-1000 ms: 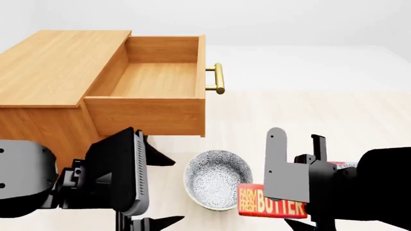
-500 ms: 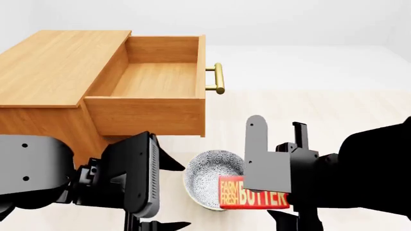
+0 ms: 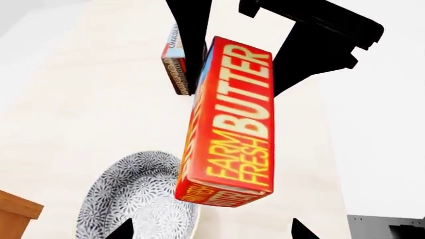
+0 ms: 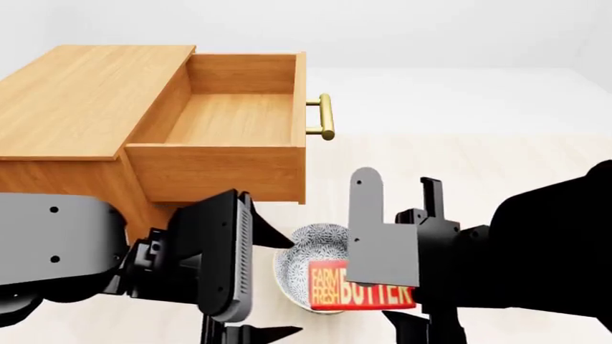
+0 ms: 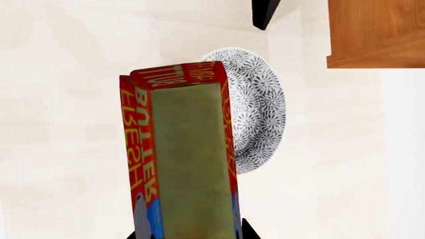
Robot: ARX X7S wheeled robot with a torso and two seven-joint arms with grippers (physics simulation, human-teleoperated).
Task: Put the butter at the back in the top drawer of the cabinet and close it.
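Right gripper [image 4: 406, 287] fingers clenched on butter [image 4: 362, 295], held above bowl [image 4: 297, 266] on table; top drawer [image 4: 229, 118] open, empty; left gripper [image 4: 225, 333] state unclear; placing, closing remain.

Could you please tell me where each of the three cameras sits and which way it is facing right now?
Head view: above, looking forward and down at the open top drawer; both arms show, right gripper holding the butter.
Left wrist view: near the left gripper, facing the butter; dark fingers show.
Right wrist view: behind the butter, facing the tabletop.
All share butter and bowl.
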